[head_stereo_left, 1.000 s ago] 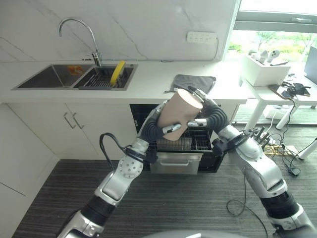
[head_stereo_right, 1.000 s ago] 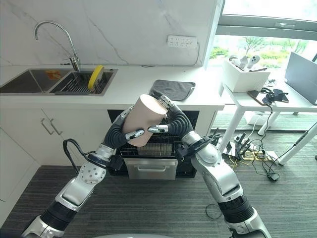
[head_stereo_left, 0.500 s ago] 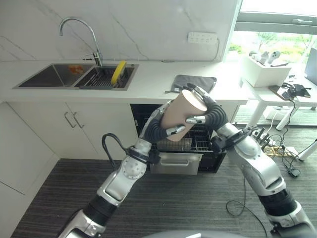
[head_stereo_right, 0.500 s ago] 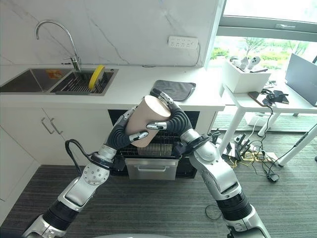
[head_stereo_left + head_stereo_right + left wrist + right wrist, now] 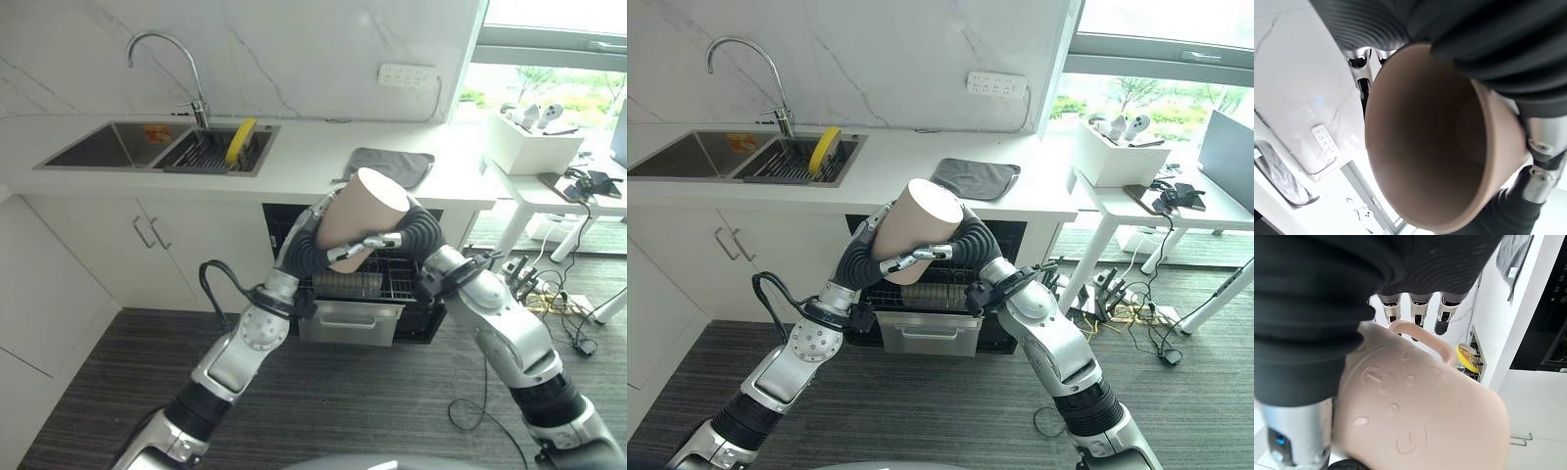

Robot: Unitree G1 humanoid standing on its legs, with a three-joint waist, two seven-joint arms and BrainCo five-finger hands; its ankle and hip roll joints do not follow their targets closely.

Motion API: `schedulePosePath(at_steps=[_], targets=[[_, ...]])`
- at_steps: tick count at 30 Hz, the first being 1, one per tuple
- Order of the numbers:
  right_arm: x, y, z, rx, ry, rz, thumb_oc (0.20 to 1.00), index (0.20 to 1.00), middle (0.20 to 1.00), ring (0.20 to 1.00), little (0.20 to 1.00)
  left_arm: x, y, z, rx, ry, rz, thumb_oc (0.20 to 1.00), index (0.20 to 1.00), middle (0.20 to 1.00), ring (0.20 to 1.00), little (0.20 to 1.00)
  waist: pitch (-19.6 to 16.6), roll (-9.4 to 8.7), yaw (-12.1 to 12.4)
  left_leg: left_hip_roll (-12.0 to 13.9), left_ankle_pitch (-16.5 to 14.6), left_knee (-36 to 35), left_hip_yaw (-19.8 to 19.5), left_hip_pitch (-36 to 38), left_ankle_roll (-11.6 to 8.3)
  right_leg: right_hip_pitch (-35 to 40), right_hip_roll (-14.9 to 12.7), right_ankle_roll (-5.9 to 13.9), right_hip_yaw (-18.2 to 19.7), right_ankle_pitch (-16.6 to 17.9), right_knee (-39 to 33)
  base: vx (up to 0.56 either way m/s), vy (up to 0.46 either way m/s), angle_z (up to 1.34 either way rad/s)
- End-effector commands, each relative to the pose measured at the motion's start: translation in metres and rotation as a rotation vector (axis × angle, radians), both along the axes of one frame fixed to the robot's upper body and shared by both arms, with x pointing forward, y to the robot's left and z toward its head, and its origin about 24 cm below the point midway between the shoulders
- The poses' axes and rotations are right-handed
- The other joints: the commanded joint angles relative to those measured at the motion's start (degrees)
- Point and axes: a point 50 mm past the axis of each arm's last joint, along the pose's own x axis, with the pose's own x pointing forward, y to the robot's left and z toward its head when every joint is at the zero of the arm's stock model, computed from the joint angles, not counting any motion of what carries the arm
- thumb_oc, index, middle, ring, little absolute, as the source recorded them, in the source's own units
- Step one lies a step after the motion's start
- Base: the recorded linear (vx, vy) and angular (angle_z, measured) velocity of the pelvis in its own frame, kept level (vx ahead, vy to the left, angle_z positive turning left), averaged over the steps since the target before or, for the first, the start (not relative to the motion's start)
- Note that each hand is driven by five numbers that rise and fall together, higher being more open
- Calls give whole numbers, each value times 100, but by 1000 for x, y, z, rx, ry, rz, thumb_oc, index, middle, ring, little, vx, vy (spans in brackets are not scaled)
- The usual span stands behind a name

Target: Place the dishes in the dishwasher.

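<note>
Above the open dishwasher [image 5: 353, 294], the left hand holds a tan cup [image 5: 358, 217] in the air, level with the counter [image 5: 304, 166] edge. The left hand [image 5: 312, 245] curls round it from the left, a finger crossing its lower front; the right hand [image 5: 965, 240] is open round it from the right, fingers over the top by the handle [image 5: 1422, 335]. The cup is tilted, mouth towards the left wrist, base up towards the wall. Below, the rack [image 5: 921, 294] is pulled out, some dishes already standing in it. A yellow plate [image 5: 239, 139] stands in the sink [image 5: 162, 147] rack, and a grey cloth [image 5: 977, 177] lies on the counter. The step looks like carrying or handing over the cup before loading. Next, the cup likely needs lowering, mouth down, into a free part of the rack, one hand letting go first so the other can set it.
</note>
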Motion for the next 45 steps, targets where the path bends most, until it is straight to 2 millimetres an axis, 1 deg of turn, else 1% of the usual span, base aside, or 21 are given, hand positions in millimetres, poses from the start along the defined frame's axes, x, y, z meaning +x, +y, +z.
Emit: schedulePosePath(at_steps=[1, 2, 3, 4, 5, 6, 13, 16, 19, 25, 26, 27, 28, 37, 38, 43, 45], targets=[[5, 7, 36, 48, -137, 49, 1000, 1000, 1000, 1000, 1000, 6, -9, 47, -33, -237, -57, 200, 200, 200, 200, 200, 93, -23, 78, 254, -858, 31, 305, 338, 16, 96, -380, 219, -296, -603, 6, 0, 0, 0], [5, 7, 35, 44, -135, 54, 1000, 1000, 1000, 1000, 1000, 6, -9, 47, -30, -241, -58, 200, 200, 200, 200, 200, 97, -24, 78, 249, -859, 31, 298, 340, 17, 98, -378, 216, -292, -603, 6, 0, 0, 0], [5, 7, 35, 40, -134, 58, 950, 950, 950, 950, 950, 6, -8, 47, -29, -244, -58, 200, 200, 200, 200, 200, 99, -23, 82, 248, -858, 31, 297, 339, 17, 99, -380, 215, -297, -603, 6, 0, 0, 0], [5, 8, 35, 36, -135, 62, 689, 689, 689, 689, 689, 6, -8, 48, -29, -245, -59, 200, 200, 200, 200, 200, 100, -23, 86, 247, -857, 31, 295, 337, 17, 99, -381, 214, -299, -603, 6, 0, 0, 0], [4, 9, 35, 30, -143, 69, 529, 529, 529, 529, 529, 6, -9, 48, -26, -245, -60, 200, 200, 200, 200, 200, 100, -25, 89, 244, -859, 31, 291, 334, 19, 100, -379, 214, -300, -607, 6, 0, 0, 0], [4, 9, 37, 24, -162, 73, 200, 200, 200, 200, 200, 6, -8, 48, -23, -243, -61, 200, 200, 200, 200, 200, 104, -26, 96, 242, -857, 31, 287, 336, 20, 104, -380, 213, -307, -605, 6, 0, 0, 0], [3, 8, 52, 22, -268, 30, 200, 200, 200, 200, 200, 8, -12, 44, -4, -216, -72, 200, 200, 200, 200, 200, 108, -14, 109, 241, -860, 31, 279, 325, 27, 97, -387, 215, -309, -604, 6, 0, 0, 0], [4, 6, 52, 14, -284, -5, 200, 200, 200, 200, 200, 9, -13, 43, -2, -208, -74, 200, 200, 200, 200, 200, 113, -11, 103, 242, -861, 31, 284, 326, 28, 93, -386, 221, -300, -604, 6, 0, 0, 0], [3, 2, 55, 43, -312, -52, 200, 200, 200, 200, 200, 8, -12, 42, -5, -201, -63, 200, 200, 200, 200, 200, 116, -1, 86, 253, -862, 31, 307, 330, 23, 88, -385, 232, -286, -605, 6, 0, 0, 0], [-1, -1, 56, 40, -353, -67, 200, 200, 200, 200, 200, 11, -7, 38, -54, -131, -48, 200, 200, 200, 200, 200, 134, 19, 77, 245, -856, 31, 323, 314, 30, 60, -396, 236, -282, -593, 6, -5, 3, 0], [-1, -1, 57, 42, -356, -70, 200, 200, 200, 200, 200, 11, -6, 37, -56, -124, -49, 347, 347, 347, 347, 347, 136, 19, 81, 242, -856, 31, 322, 314, 32, 59, -397, 234, -288, -590, 6, 0, 0, 0], [-1, -3, 57, 42, -360, -76, 200, 200, 200, 200, 200, 11, -5, 36, -63, -117, -50, 564, 564, 564, 564, 564, 140, 21, 87, 236, -856, 31, 317, 311, 35, 59, -399, 230, -297, -588, 6, 0, 0, 0], [-1, -4, 58, 44, -364, -84, 200, 200, 200, 200, 200, 11, -4, 36, -66, -115, -48, 1000, 1000, 1000, 1000, 1000, 143, 23, 93, 234, -853, 31, 320, 306, 37, 58, -403, 229, -303, -585, 6, 0, 0, 0], [-1, -14, 52, 24, -372, -152, 200, 200, 200, 200, 200, 8, 7, 39, -125, -106, -17, 1000, 1000, 1000, 1000, 1000, 184, 22, 124, 224, -844, 31, 293, 285, 46, 54, -394, 218, -315, -583, 6, -1, -2, 1], [-1, -19, 51, 16, -373, -180, 200, 200, 200, 200, 200, 7, 12, 41, -141, -113, -11, 1000, 1000, 1000, 1000, 1000, 196, 24, 132, 229, -844, 31, 287, 287, 46, 56, -390, 212, -323, -586, 6, -2, -9, 7], [-2, -30, 48, -16, -388, -246, 200, 200, 200, 200, 200, 2, 20, 47, -173, -139, 5, 1000, 1000, 1000, 1000, 1000, 220, 20, 141, 237, -840, 31, 279, 274, 39, 47, -387, 210, -331, -583, 6, -1, -4, 2], [-1, -40, 45, -27, -383, -297, 200, 200, 200, 200, 200, 1, 28, 50, -201, -151, 30, 1000, 1000, 1000, 1000, 1000, 229, 19, 129, 243, -835, 31, 287, 272, 33, 51, -382, 207, -337, -586, 6, 8, -22, 1]])
